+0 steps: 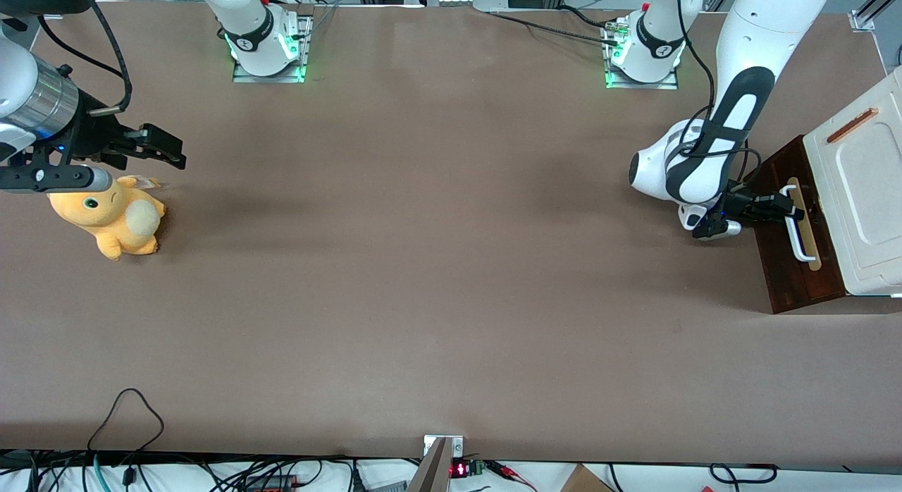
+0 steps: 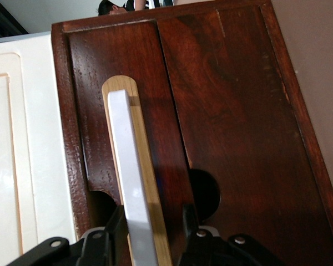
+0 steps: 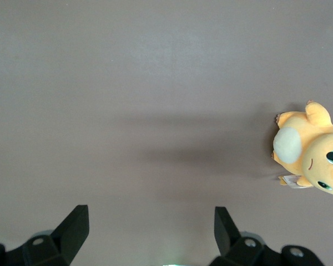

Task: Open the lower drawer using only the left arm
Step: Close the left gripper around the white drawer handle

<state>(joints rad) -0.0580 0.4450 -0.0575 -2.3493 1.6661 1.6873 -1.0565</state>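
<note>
Plush toy: an orange stuffed animal [image 1: 113, 219] lies at the left edge of the front picture, toward the parked arm's end of the table.
Table: plain brown surface [image 1: 423, 266], filling most of the front picture.
Left arm: the white arm [image 1: 712, 154] with black panels bends down at the right of the front picture, its wrist pointing at the drawer.
Gripper: the black gripper [image 1: 788, 204] sits at the white handle, one finger [image 2: 115, 235] on each side of the bar; whether they actually pinch it I cannot tell.
Handle: white bar [image 2: 132, 183] on a pale wood strip [image 2: 150, 188].
Lower drawer: its dark brown front [image 1: 793, 266] shows at the right edge, shut flush with the cabinet.
Cabinet: cream-white top [image 1: 863, 182] with a small copper bar [image 1: 851, 125], far right.
</note>
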